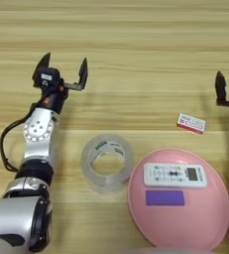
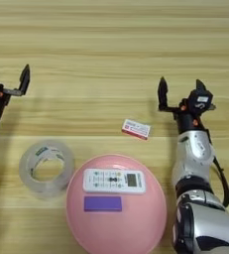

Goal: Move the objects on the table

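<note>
From my station I saw the light plank table [image 1: 136, 39] filling the view. Largest on it was the pink round plate [image 1: 195, 223] near the front edge, carrying a white remote [image 1: 174, 174] with a purple card [image 1: 164, 197] below it. The clear tape roll [image 1: 107, 162] sat touching the plate's left rim. A small white-and-red box [image 2: 136, 129] lay beyond the plate. The left gripper [image 1: 62, 73] and right gripper [image 2: 181, 92] both hovered spread wide, holding nothing.

Pink plate's [image 1: 185, 233] near rim, cut by bottom edge.
</note>
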You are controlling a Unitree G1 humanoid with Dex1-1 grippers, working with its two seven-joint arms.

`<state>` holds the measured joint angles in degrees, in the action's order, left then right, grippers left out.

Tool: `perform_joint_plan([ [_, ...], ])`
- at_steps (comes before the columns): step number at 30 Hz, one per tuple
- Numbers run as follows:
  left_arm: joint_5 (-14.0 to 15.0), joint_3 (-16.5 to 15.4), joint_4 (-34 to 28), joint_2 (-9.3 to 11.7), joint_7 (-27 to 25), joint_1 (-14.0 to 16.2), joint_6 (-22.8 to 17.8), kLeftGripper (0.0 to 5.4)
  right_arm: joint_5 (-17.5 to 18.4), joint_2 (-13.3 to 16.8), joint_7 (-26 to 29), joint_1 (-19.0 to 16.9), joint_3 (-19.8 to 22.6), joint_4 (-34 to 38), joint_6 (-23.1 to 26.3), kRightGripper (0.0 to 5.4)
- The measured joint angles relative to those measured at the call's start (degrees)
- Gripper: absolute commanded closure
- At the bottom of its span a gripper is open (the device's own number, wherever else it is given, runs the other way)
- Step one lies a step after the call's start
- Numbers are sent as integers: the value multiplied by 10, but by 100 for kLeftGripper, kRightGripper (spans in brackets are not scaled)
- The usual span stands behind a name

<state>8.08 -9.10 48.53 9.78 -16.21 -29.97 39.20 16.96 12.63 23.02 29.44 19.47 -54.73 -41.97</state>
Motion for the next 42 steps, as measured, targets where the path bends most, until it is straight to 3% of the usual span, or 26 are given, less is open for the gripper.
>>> perform_joint_plan([
  [4,-15,5,4,-1,14,3,2,0,-5,2,9,-2,-14,46,-2,6],
  [8,-20,6,15,-2,24,4,6,0,-6,7,51,-10,-48,137,20,6],
  [17,-33,7,50,-6,45,0,23,0,28,12,163,-54,-168,412,191,6],
  [23,-35,7,65,-12,56,-4,38,0,27,31,206,-84,-240,503,306,6],
  [29,-35,5,76,-18,62,-6,44,0,22,39,226,-85,-289,552,410,6],
  [34,-34,4,81,-18,65,-11,51,0,-11,45,226,-79,-327,554,466,6],
  [42,-32,3,84,-19,62,-12,56,0,-59,20,212,-56,-378,513,545,6],
])
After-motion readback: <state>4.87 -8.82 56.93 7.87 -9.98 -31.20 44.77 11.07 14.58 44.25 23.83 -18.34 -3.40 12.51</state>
